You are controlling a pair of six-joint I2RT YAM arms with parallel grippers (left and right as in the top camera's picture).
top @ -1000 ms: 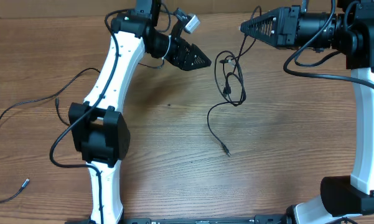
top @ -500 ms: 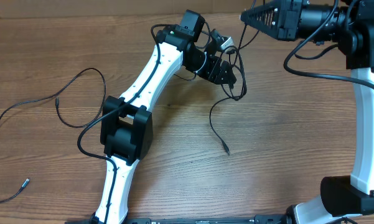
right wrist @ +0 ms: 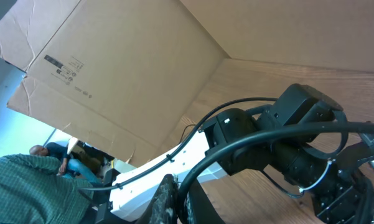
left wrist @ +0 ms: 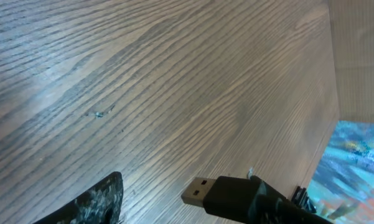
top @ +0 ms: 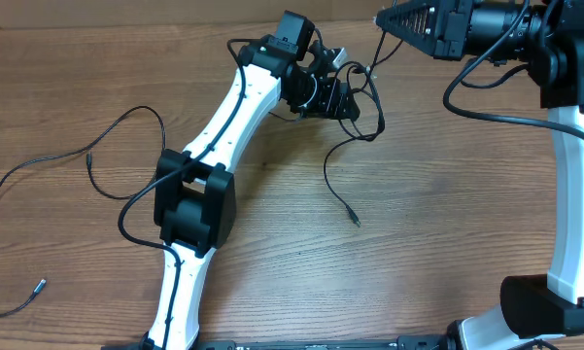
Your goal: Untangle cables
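A knot of black cables (top: 367, 115) hangs from my right gripper above the back middle of the table. One tail trails down to a small plug (top: 355, 221). My left gripper (top: 353, 101) is right at the knot's left side. In the left wrist view a black USB plug (left wrist: 202, 190) sits just above the wood, and a gap separates it from my left finger (left wrist: 93, 204); the other finger is hidden. My right gripper (top: 381, 19) hangs at the back, shut on a cable (right wrist: 261, 140) that rises from the knot. A separate cable (top: 126, 122) lies at the left.
The left cable curls out to a small plug (top: 40, 285) near the front left edge. A cardboard wall (right wrist: 143, 56) stands behind the table. The right arm's white column (top: 568, 194) stands at the right edge.
My left arm has swung right from beside the knot to touching it, and its jaws have narrowed. The knot and its tail shifted slightly. The right gripper rose a little.
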